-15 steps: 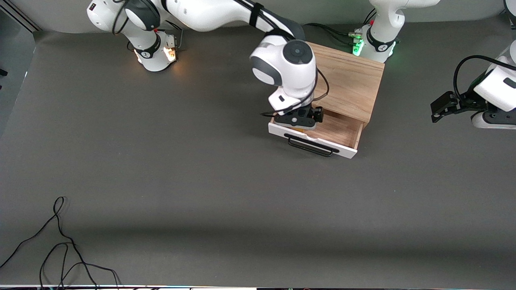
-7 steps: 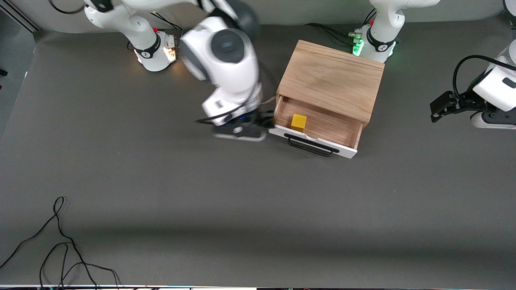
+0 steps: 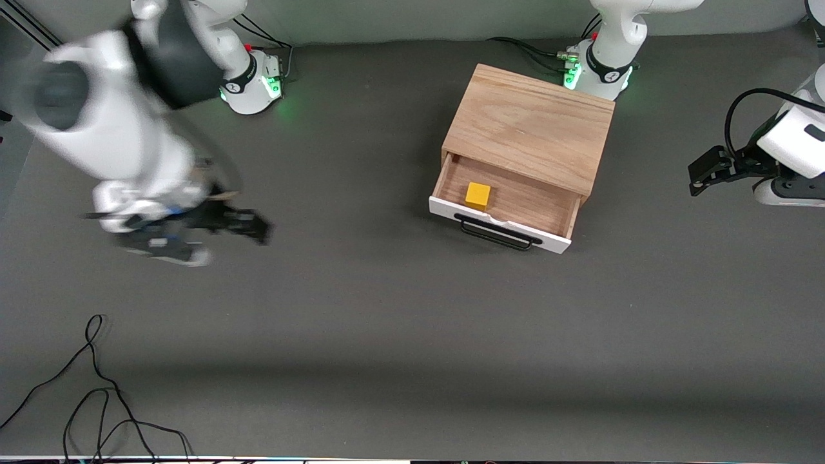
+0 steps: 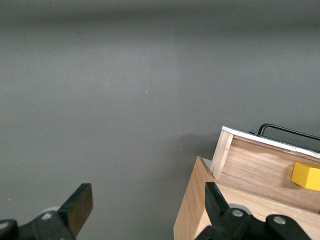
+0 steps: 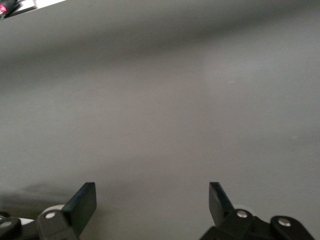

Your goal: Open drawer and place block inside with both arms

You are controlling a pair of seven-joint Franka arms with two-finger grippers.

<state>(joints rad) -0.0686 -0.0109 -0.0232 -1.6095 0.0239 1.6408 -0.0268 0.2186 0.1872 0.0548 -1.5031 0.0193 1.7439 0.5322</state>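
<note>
Front view first, going across from the right arm's end of the table: the right gripper [image 3: 248,225] hangs over bare table near its own base, well apart from the box, and it looks smeared. Its fingers [image 5: 82,202] are spread wide with nothing between them, and under them is only plain grey table. Next comes the oak box [image 3: 532,125], with the drawer [image 3: 499,222] pulled out toward the front camera, its black handle [image 3: 496,233] on the white front. The block [image 3: 478,195] sits inside the drawer on the wood floor, close to the white front and nearer the right arm's end. Last is the left gripper [image 3: 699,173], over the table past the box at the left arm's end; this arm waits. Its fingers [image 4: 80,205] are wide apart and hold nothing, and its camera looks at the box corner, the open drawer and a bit of the yellow block [image 4: 306,176]. I think the job looks nearly done, because the block is in and the drawer is open. The good thing to do now is to keep both grippers up and away from the drawer so nothing bumps it. The table [image 3: 399,335] is a flat dark grey mat with lots of free room. A thin black cable [image 3: 97,386] lies curled near the front corner at the right arm's end. Green lights glow on both bases.
</note>
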